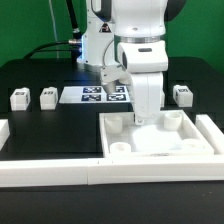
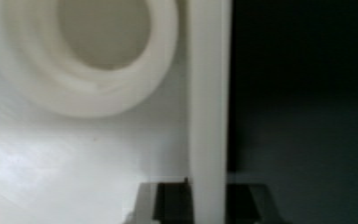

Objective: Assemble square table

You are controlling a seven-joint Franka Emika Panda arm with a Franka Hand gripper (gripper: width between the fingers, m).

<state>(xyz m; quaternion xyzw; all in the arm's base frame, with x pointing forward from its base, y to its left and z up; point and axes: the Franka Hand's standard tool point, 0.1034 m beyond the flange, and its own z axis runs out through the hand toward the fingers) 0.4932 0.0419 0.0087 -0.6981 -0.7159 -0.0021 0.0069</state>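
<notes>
The white square table top (image 1: 185,140) lies at the front on the exterior view's right, with round corner sockets. My gripper (image 1: 146,118) reaches straight down onto its far rim. In the wrist view the two dark fingers (image 2: 165,206) flank the raised white rim (image 2: 208,100) with no gap showing, so my gripper (image 2: 206,202) is shut on that rim. One round socket (image 2: 96,50) sits just inside it. Two white tagged legs (image 1: 18,98) (image 1: 47,97) stand at the exterior view's left and one leg (image 1: 182,94) at its right.
The marker board (image 1: 100,95) lies flat behind the table top, partly hidden by my arm. Long white border rails (image 1: 50,172) run along the front, and one runs beside the top at the right (image 1: 208,132). The robot base stands at the back.
</notes>
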